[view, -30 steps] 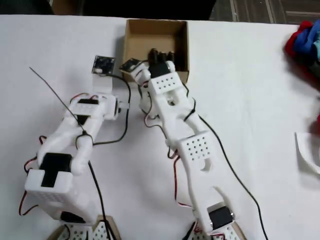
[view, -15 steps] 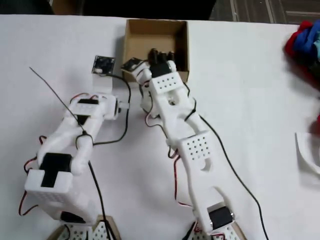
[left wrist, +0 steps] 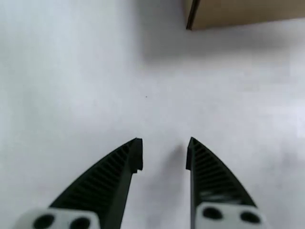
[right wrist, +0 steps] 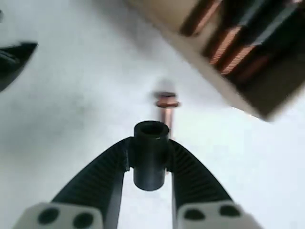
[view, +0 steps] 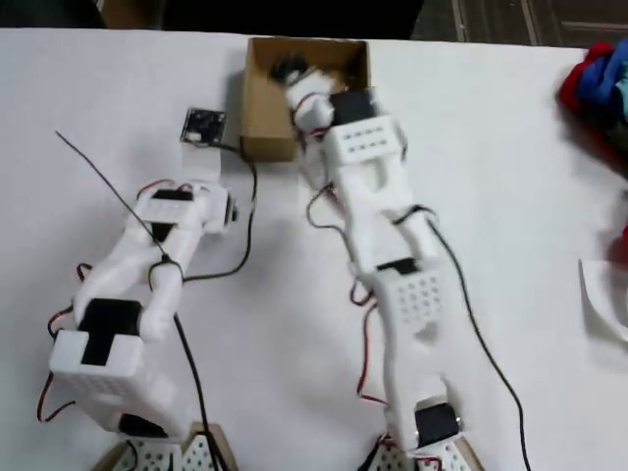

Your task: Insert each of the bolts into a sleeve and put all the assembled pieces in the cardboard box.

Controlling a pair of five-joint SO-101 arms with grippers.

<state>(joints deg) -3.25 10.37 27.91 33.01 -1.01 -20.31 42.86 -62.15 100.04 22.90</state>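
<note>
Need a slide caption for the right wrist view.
Right gripper clamps a black sleeve, with a copper bolt just beyond it and the cardboard box farther off.

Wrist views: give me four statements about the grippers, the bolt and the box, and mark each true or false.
1. The right gripper clamps a black cylindrical sleeve. True.
2. The loose copper bolt is inside that sleeve. False: it is outside it, on the white table.
3. The left gripper is open and empty. True.
4. The brown cardboard box is empty. False: copper-and-black assembled pieces lie in it.
</note>
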